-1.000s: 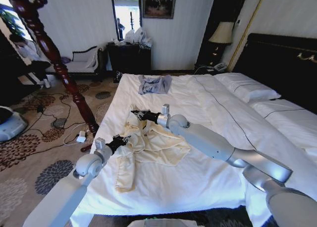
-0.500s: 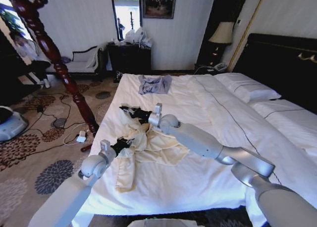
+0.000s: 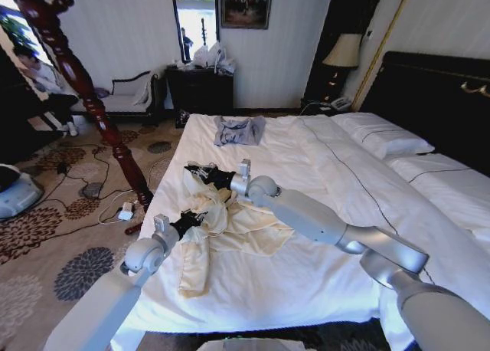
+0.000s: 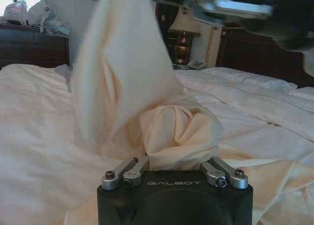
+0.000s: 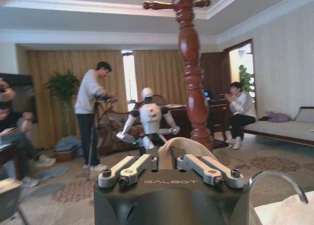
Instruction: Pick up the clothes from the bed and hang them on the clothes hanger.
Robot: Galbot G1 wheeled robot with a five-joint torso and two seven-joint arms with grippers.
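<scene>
Both arms are at the cream shirt (image 3: 230,221) on the bed (image 3: 321,175). The right gripper (image 3: 197,171) is pinching a raised fold; the left gripper (image 3: 186,221) is clamping bunched cloth lower down. Most fabric is lying on the duvet, so the next move probably calls for raising it clear.

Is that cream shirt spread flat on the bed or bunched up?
Bunched up: the clothes lie crumpled on the bed, one end lifted by the right hand.

The cream clothes (image 3: 230,222) are lifted near the left edge of the bed (image 3: 321,274), gripped by the right gripper (image 3: 200,172) above and the left gripper (image 3: 191,220) lower down.
</scene>
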